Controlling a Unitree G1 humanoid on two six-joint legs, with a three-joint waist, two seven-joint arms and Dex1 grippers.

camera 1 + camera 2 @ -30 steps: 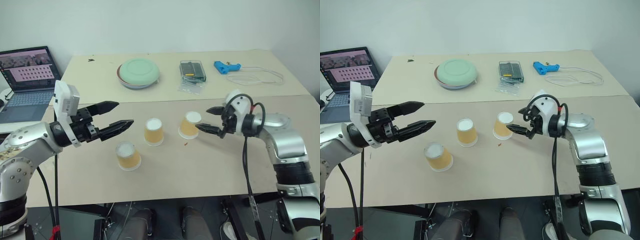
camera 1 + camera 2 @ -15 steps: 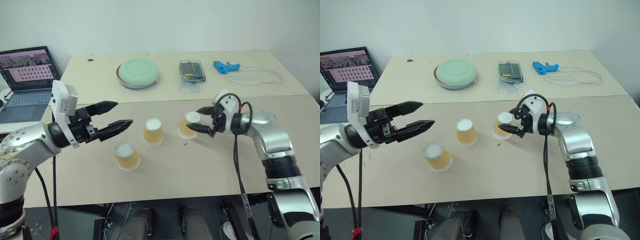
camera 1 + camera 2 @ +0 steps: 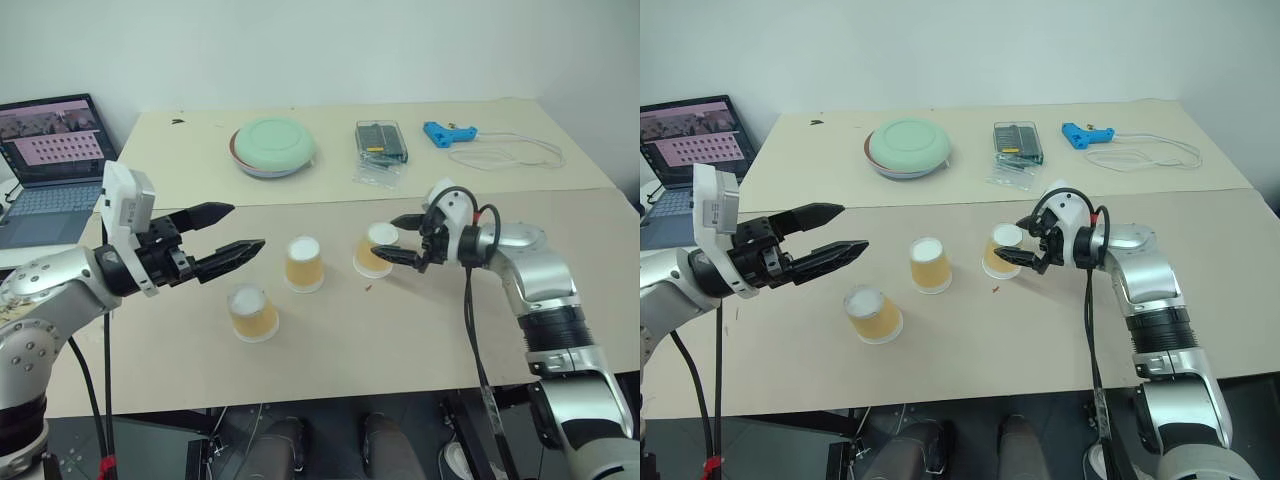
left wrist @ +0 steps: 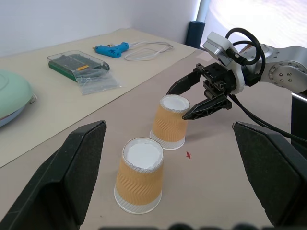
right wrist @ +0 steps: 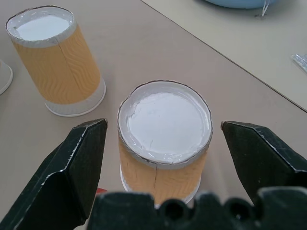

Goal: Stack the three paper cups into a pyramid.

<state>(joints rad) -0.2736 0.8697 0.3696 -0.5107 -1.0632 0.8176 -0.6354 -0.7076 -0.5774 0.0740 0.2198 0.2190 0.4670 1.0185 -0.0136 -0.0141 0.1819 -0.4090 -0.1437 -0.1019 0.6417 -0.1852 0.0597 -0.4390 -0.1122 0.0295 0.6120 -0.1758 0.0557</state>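
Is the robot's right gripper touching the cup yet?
Apart. The right wrist view shows the cup standing between the right gripper's fingers, with table showing on both sides.

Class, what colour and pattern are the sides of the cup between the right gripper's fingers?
Yellow-orange with a wavy embossed pattern on the cup; clearest in the right wrist view.

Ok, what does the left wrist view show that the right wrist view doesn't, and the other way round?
Left wrist view: the left gripper spread wide open, the blue glue gun, a white cable and the clear case.
Right wrist view: the rim of the third cup at the picture's edge.
Both: the right gripper open astride one upturned cup without touching it, the middle cup beside it, and the pale bowl.
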